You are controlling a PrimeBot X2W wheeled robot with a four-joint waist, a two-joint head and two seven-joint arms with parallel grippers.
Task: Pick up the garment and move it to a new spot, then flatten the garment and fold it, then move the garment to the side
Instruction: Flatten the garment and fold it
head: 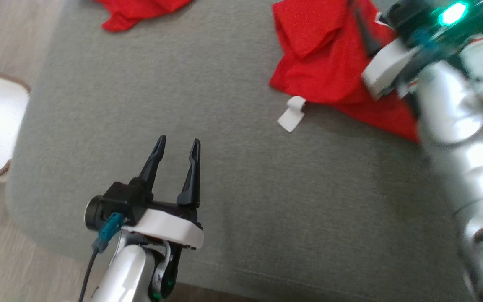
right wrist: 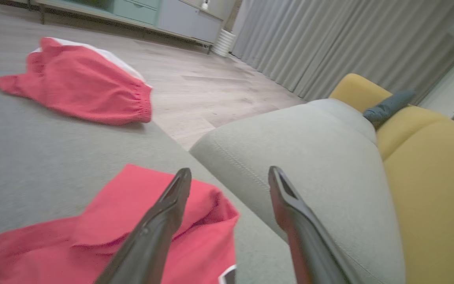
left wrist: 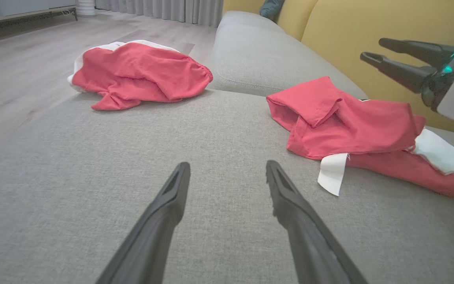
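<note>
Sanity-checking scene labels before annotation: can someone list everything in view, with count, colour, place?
near garment: 1, red with white parts, crumpled on the grey cushion
far garment: 1, red with white, crumpled at the cushion's far edge
grey cushion: 1, grey, under both garments
sofa seat: 1, light grey, beside the cushion
backrest: 1, yellow, behind the seat
pillow: 1, dark blue-grey, against the backrest
curtains: grey, far side
floor: pale wood
cabinet: 1, pale, far wall
left pincer: 1, dark fingers, open, empty, over bare cushion
right pincer: 1, dark fingers, open, empty, above the near garment
</note>
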